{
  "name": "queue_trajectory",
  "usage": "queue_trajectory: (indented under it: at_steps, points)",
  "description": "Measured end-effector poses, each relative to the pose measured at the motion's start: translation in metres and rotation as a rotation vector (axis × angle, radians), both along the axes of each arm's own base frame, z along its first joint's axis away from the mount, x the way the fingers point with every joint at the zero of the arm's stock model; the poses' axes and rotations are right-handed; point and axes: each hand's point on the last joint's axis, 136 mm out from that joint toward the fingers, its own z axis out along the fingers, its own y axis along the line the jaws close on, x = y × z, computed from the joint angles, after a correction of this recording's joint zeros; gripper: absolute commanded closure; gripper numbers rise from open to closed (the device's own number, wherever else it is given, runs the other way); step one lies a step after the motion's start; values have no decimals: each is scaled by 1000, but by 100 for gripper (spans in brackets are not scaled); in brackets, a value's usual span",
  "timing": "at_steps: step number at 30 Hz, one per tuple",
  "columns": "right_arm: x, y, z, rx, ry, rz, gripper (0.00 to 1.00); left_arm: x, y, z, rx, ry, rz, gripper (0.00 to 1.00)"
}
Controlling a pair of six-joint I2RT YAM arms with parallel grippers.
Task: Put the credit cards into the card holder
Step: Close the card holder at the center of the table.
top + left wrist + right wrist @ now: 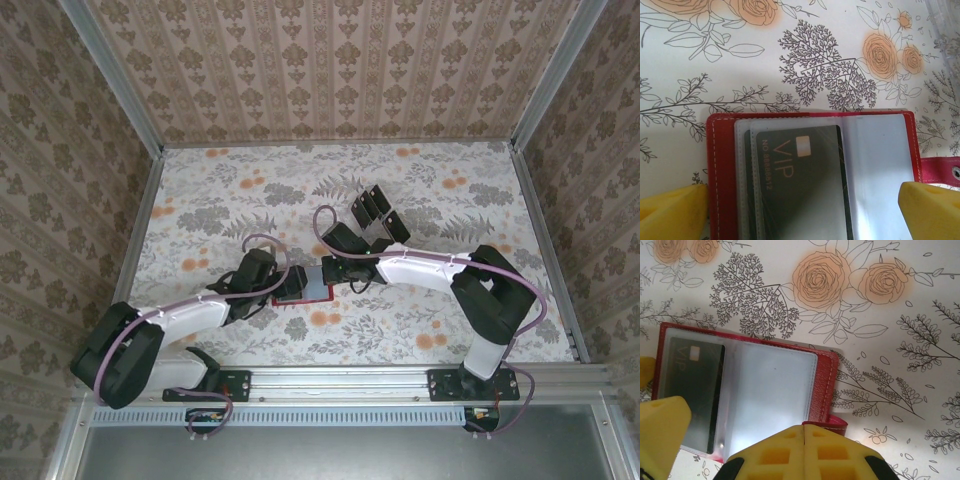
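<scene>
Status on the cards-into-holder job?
Done: the red card holder lies open with at least two credit cards in clear sleeves. In hand: the left gripper straddles the holder, and the right gripper hangs over it, neither holding a card. Left: the dark cards further back on the table.

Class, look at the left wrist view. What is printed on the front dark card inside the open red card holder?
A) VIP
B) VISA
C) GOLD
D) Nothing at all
A: the credit card tucked under a clear sleeve of the open card holder bears the letters VIP beside a small chip and a number.
</scene>
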Motion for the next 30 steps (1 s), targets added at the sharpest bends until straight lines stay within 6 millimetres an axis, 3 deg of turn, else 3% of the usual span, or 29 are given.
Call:
queue_trajectory:
  at_steps: [16, 24, 30]
  points:
    - [0, 3, -7, 59, 31, -28, 100, 1, 1, 0, 13, -9, 6, 0]
    - [-2, 5, -22, 71, 67, -36, 100, 0, -1, 1, 11, -13, 2, 0]
    - [-2, 6, -29, 90, 81, -45, 100, 1, -8, 26, -43, -82, -10, 0]
